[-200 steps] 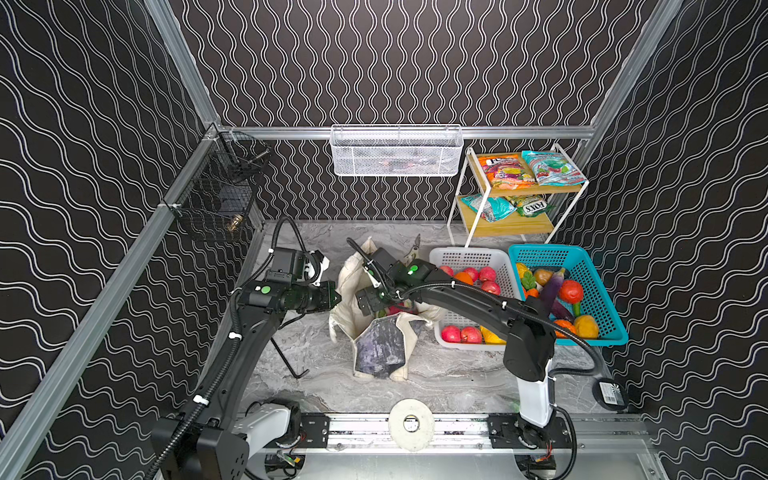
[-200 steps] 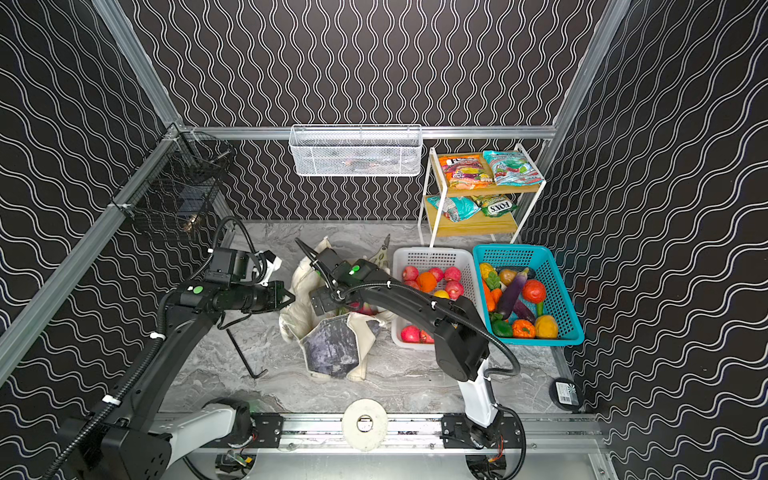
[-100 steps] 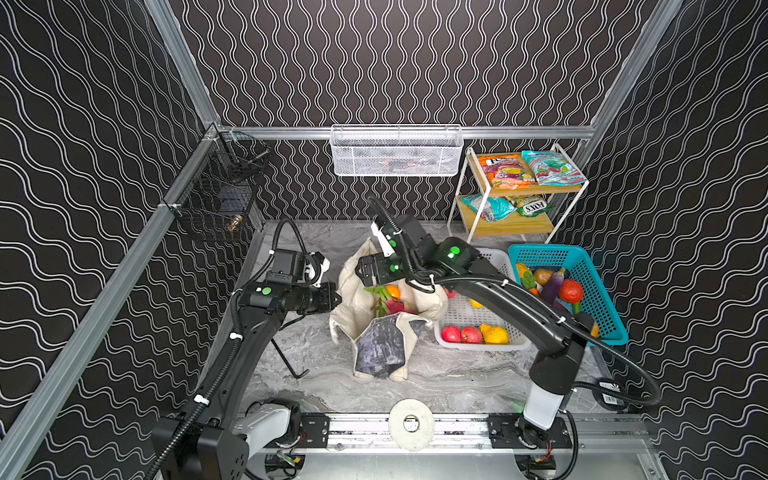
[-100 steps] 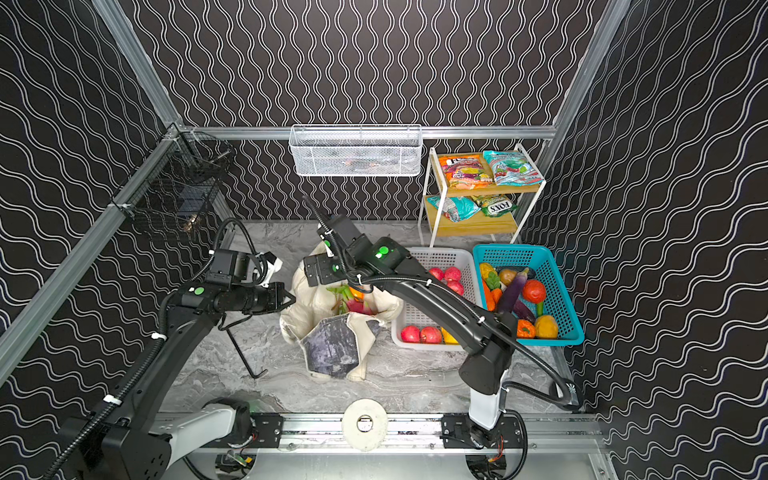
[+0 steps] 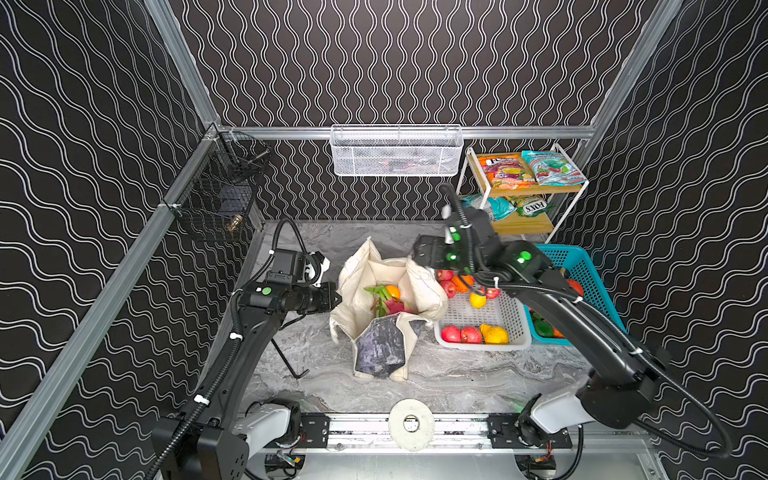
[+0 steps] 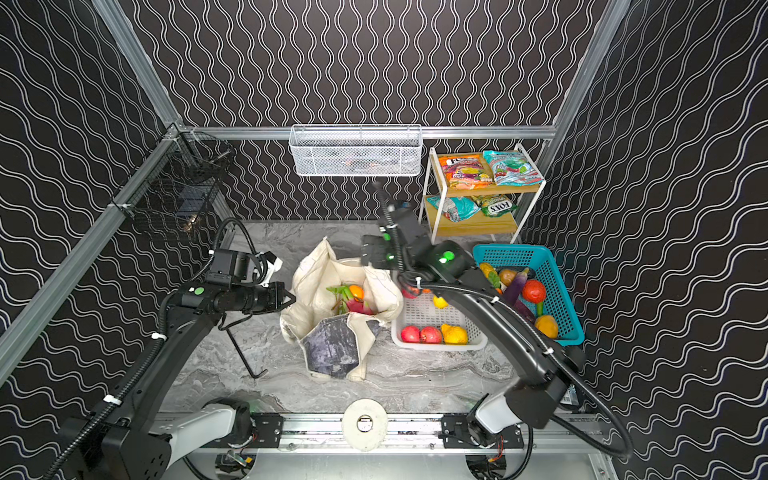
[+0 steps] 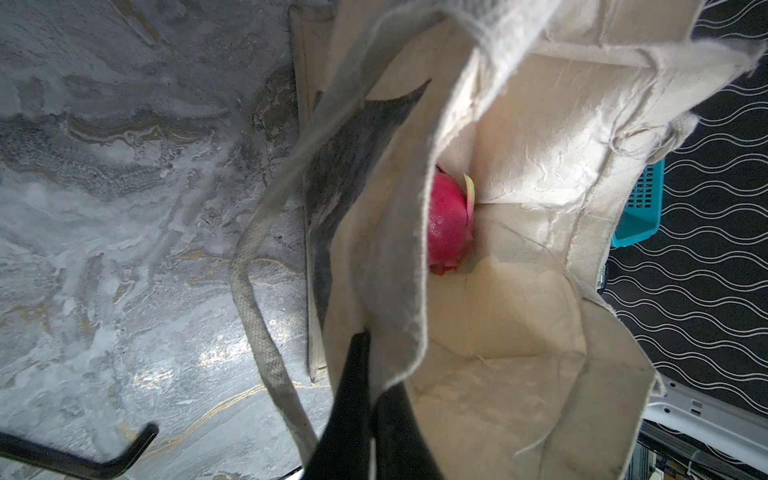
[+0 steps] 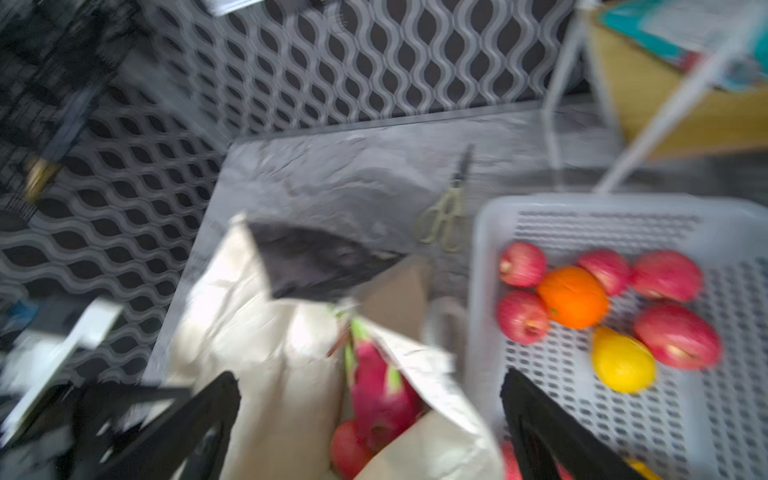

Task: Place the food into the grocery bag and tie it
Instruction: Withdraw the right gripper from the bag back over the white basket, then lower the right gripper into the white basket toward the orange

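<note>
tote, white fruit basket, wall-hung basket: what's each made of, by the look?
The tote looks like woven cream canvas: matte, creased, frayed threads at its seams. The white fruit basket seems moulded plastic: smooth, faintly glossy, regular punched slots. The wall-hung basket is probably white-coated wire mesh: fine see-through grid, though too small to be sure.

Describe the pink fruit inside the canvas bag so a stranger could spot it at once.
In a top view, find the cream canvas tote bag standing left of the white perforated plastic basket. Inside its open mouth lies the pink dragon fruit, beside a small orange fruit. It alone is magenta with green scales.
</note>
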{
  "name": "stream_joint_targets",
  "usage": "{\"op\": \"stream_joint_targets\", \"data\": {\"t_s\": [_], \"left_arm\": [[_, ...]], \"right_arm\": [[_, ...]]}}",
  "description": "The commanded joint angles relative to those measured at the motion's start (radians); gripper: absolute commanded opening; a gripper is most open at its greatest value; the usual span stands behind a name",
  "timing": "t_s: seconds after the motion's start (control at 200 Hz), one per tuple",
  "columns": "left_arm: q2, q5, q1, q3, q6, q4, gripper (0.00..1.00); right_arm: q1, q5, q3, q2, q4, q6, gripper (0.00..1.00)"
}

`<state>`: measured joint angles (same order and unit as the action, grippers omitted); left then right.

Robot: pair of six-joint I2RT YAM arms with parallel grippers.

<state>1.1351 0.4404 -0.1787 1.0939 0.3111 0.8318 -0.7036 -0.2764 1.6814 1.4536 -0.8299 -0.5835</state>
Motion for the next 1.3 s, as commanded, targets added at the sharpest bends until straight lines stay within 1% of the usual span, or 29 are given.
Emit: {"op": "stream_joint_targets", "data": {"t_s": [0.0,0.155,0.2,0.24,0.325,0.4,0.425,0.556,0.851,0.976,1.166,1.296], "left_arm": [[-0.004,0.004,-0.002,0.013,-0.006,0.012,0.00],[-0.007,0.005,-0.001,0.015,-0.009,0.023,0.00],[-0.008,0.005,-0.001,0.014,-0.008,0.023,0.00],[-0.009,0.006,-0.002,0.013,-0.008,0.023,0.00],[-0.008,0.011,-0.002,0.013,-0.005,0.018,0.00],[-0.008,0.014,-0.002,0.014,-0.006,0.017,0.00],[-0.008,0.014,-0.001,0.015,-0.007,0.018,0.00],[-0.007,0.018,-0.002,0.013,-0.008,0.017,0.00],[-0.007,0.027,-0.002,0.013,-0.014,0.015,0.00],[-0.007,0.032,-0.002,0.008,-0.014,0.010,0.00],[-0.010,0.037,-0.001,0.006,-0.016,0.009,0.00],[-0.015,0.038,-0.002,0.007,-0.014,0.009,0.00]], "right_arm": [[0.089,0.015,-0.097,-0.071,0.024,-0.125,0.99],[0.184,0.014,-0.259,-0.179,0.084,-0.227,0.99],[0.200,-0.019,-0.297,-0.200,0.085,-0.288,0.99],[0.215,-0.048,-0.316,-0.203,0.065,-0.344,0.99],[0.252,-0.060,-0.339,-0.191,0.028,-0.423,0.99],[0.262,-0.053,-0.370,-0.186,0.024,-0.481,0.99],[0.293,-0.049,-0.382,-0.187,0.031,-0.498,0.99],[0.321,-0.010,-0.435,-0.183,0.072,-0.572,0.99],[0.352,0.109,-0.472,-0.086,0.139,-0.662,0.99],[0.354,0.149,-0.480,-0.041,0.161,-0.679,0.99],[0.358,0.180,-0.500,0.000,0.200,-0.702,0.98],[0.361,0.221,-0.524,0.022,0.242,-0.715,0.96]]}}
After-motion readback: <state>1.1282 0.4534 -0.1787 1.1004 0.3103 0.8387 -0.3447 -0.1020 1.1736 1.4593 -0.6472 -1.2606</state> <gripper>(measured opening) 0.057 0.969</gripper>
